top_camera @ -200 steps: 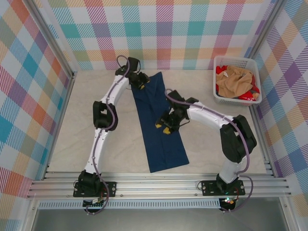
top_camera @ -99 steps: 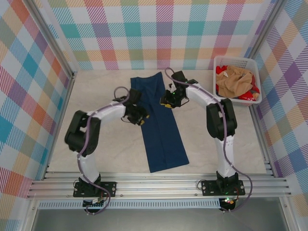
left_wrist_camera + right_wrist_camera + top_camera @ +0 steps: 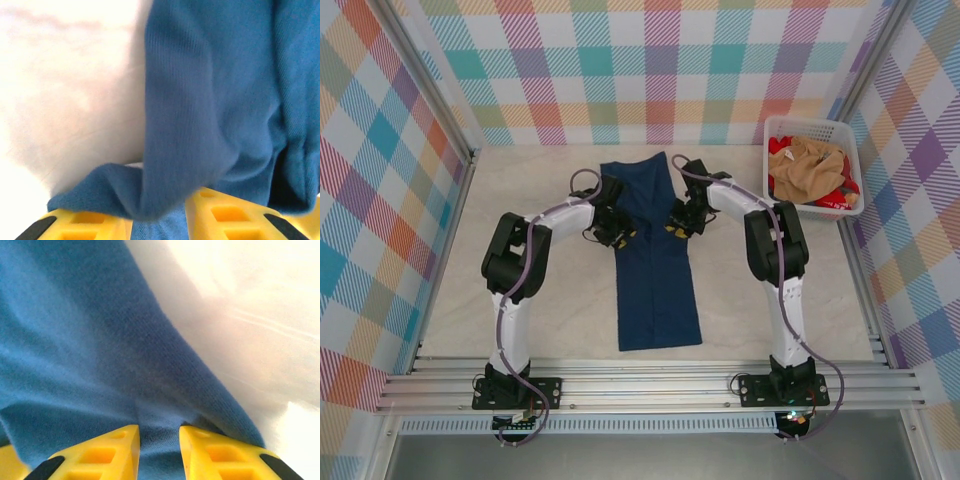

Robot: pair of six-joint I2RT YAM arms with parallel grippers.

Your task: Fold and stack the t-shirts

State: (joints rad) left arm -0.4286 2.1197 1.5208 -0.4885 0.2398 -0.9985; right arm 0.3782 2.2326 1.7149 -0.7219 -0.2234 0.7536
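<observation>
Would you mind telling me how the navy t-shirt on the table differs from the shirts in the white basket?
The navy t-shirt lies as a long flat strip on the table; the other shirts sit crumpled in the white basket. It is dark blue; they are tan-orange and red. The left gripper and right gripper are at its side edges, while nothing touches the other shirts. All are soft cloth.

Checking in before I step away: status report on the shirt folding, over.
Left hand, right hand: part open at opposite long edges of navy t-shirt. Shirt lies as a narrow strip on the table. Basket stands clear, far right.
</observation>
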